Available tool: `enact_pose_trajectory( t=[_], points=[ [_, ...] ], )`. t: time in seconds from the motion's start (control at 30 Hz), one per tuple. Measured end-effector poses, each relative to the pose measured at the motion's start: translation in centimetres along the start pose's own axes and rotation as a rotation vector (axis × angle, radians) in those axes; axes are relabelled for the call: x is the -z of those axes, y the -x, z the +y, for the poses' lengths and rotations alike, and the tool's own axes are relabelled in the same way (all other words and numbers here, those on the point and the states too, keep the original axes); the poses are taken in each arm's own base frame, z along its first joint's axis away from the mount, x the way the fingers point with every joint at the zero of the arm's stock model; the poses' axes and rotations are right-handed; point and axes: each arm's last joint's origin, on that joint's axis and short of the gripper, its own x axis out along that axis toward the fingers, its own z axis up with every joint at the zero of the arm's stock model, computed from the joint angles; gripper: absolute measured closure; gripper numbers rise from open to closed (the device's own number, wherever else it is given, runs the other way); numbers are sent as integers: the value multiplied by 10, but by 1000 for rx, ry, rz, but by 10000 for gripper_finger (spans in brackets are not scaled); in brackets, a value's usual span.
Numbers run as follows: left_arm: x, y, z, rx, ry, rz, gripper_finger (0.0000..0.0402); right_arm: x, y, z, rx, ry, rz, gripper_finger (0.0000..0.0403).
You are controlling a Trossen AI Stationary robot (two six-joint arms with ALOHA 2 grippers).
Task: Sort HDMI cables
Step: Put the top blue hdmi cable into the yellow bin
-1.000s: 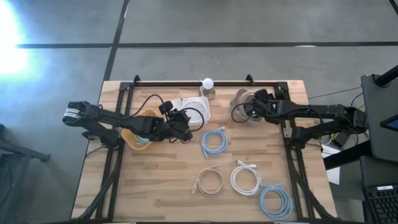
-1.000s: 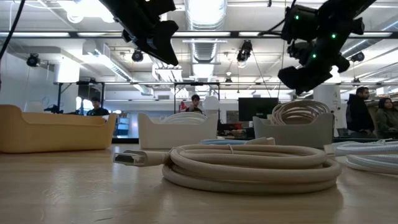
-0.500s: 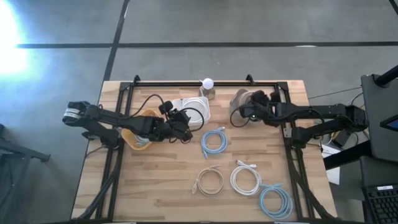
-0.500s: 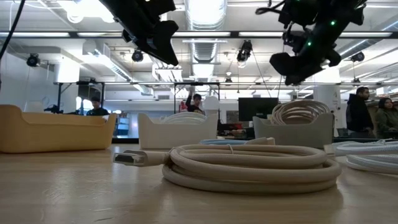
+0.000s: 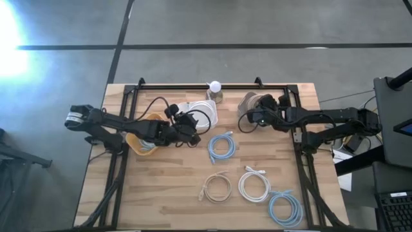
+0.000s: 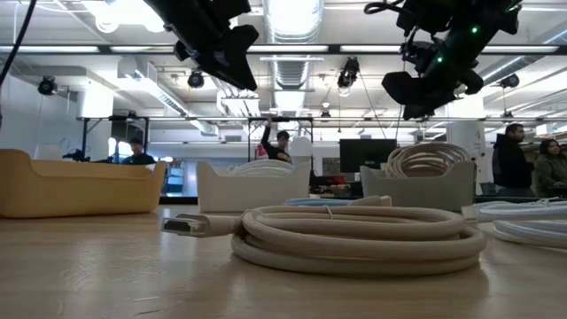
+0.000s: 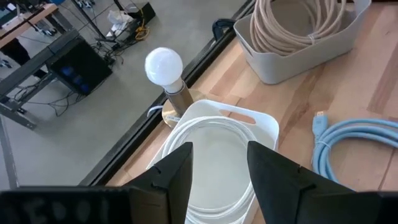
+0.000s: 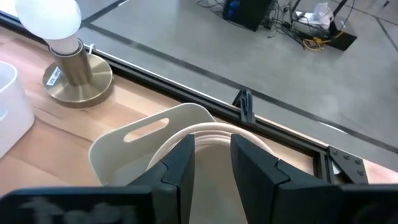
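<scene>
Pale plank table (image 5: 161, 187); round beige coil (image 5: 217, 188). Left pincer (image 7: 219, 163) apart, right pincer (image 8: 211, 155) apart, both empty.

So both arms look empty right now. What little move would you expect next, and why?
Probably the right gripper, jaws open and empty above the grey bin of beige cable, swings toward the beige coil lying loose on the table, since it matches that bin. The left gripper hangs open over the white bin.

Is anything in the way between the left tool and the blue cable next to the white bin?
Nothing visible. The left tool hangs open above the white bin, and the blue cable lies beside it on bare table with nothing between them.
</scene>
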Motion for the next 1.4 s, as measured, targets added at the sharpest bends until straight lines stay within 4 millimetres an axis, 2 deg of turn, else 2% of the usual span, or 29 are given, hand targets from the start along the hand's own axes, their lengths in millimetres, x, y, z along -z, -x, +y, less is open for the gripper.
enact_pose_trajectory(
  t=[0.17,0.37,0.57,0.77,0.9,1.07,1.23,1.4],
  points=[
    [1,0,-3,103,-42,27,238,3,5,5,-87,41,42,302],
    [-6,11,-10,297,-51,32,239,11,22,16,-193,109,38,307],
    [-11,29,-12,358,-59,-3,239,19,42,31,-405,121,74,298],
    [-17,58,3,406,-37,-46,239,22,51,37,-497,131,94,282],
    [-20,76,17,434,4,-72,239,23,52,39,-568,126,149,267],
    [-22,88,32,441,24,-92,239,23,50,49,-606,101,147,246],
    [-21,90,36,422,22,-86,239,32,42,75,-681,53,184,233],
    [-13,83,30,398,-13,-49,239,54,26,96,-633,41,271,232]
  ],
)
